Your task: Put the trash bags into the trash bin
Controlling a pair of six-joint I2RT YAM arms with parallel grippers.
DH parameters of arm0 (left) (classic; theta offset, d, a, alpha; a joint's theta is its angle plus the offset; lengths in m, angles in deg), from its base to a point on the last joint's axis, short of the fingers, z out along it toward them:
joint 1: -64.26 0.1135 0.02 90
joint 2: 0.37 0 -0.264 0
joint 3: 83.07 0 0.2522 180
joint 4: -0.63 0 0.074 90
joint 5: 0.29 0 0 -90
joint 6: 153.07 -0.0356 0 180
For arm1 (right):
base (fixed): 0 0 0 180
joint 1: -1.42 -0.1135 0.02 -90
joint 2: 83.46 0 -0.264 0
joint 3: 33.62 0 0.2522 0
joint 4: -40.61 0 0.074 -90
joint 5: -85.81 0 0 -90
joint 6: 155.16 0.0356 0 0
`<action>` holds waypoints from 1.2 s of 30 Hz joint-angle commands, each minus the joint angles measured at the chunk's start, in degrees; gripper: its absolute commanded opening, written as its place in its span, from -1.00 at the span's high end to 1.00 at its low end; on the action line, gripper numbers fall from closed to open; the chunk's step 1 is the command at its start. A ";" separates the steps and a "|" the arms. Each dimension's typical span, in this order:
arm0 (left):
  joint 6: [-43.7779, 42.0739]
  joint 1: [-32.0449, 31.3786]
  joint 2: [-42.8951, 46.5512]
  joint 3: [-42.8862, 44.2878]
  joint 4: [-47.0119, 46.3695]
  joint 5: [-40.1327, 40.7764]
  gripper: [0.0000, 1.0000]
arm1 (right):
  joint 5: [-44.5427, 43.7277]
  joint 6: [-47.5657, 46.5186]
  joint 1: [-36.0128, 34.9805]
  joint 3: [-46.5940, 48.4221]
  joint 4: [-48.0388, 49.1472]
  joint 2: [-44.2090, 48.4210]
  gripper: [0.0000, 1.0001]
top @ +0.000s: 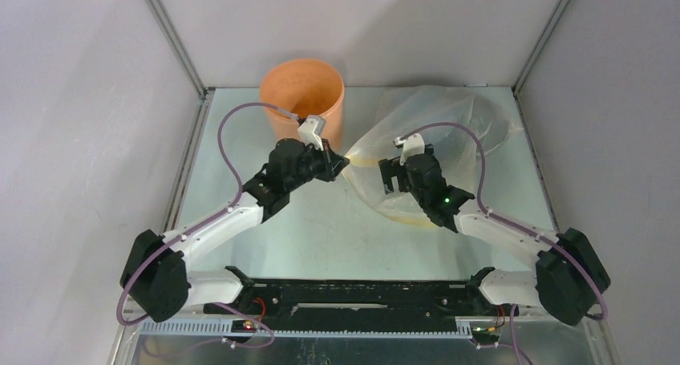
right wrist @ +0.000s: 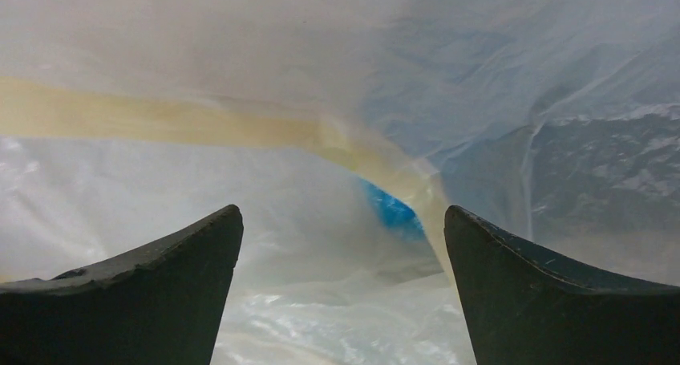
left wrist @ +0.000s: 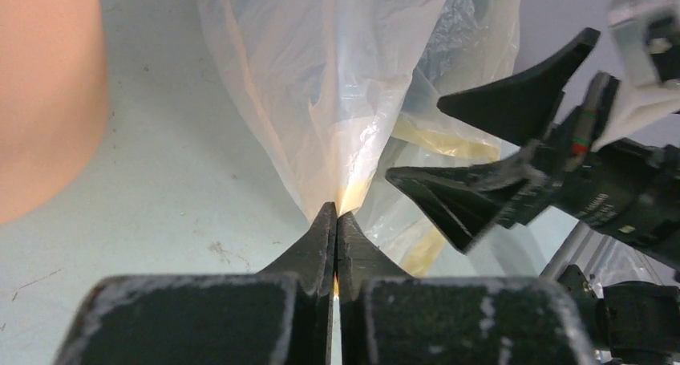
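The orange trash bin (top: 303, 92) stands at the back left; its wall shows in the left wrist view (left wrist: 40, 100). A large clear plastic sack (top: 453, 124) with pale yellow bands lies right of it. My left gripper (top: 343, 163) is shut on the sack's near-left corner (left wrist: 337, 84), with the film pinched between the tips. My right gripper (top: 390, 175) is open just above the sack (right wrist: 160, 180) and holds nothing. Through the film I see wrinkly light-blue plastic (right wrist: 561, 100) and a bright blue patch (right wrist: 391, 211). I cannot tell whether that is the trash bag.
The right gripper's open fingers (left wrist: 481, 108) hang close to the right of my left gripper. Grey walls with metal corner posts (top: 172, 44) enclose the table at the back and sides. The black base rail (top: 345, 297) runs along the near edge.
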 commanded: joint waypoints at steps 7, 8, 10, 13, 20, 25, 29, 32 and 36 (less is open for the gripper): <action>-0.83 -0.05 -0.82 5.19 1.23 -1.32 1.00 | -18.98 -19.58 -3.21 3.98 16.53 -15.29 -0.99; -0.75 -0.05 -0.86 5.75 1.46 -1.23 1.00 | -19.26 -20.76 -3.02 3.95 18.62 -17.26 -0.99; -0.55 0.12 -1.31 7.19 2.39 -1.02 1.00 | -19.97 -23.44 -2.97 3.99 22.86 -20.54 -0.99; -0.20 0.50 -2.51 9.48 4.10 -1.44 1.00 | -24.57 -27.13 -3.27 4.57 30.47 -23.92 -0.99; 0.11 1.71 -3.47 11.50 6.01 -1.98 1.00 | -27.36 -24.99 3.56 6.81 31.05 -23.05 -0.82; -0.68 2.08 -4.58 12.49 6.85 -1.83 1.00 | -26.33 -24.72 7.93 6.29 30.30 -14.13 -0.40; -0.76 2.09 -6.78 13.81 7.00 -2.77 1.00 | -24.30 -19.05 13.32 6.35 25.24 -6.03 -0.35; -0.53 2.04 -8.90 15.52 6.73 -4.61 1.00 | -20.66 -11.74 19.41 7.13 17.77 0.28 -0.38; -0.52 -0.40 -13.90 19.95 5.77 -7.72 1.00 | -9.11 2.05 30.65 8.63 6.21 5.85 -0.56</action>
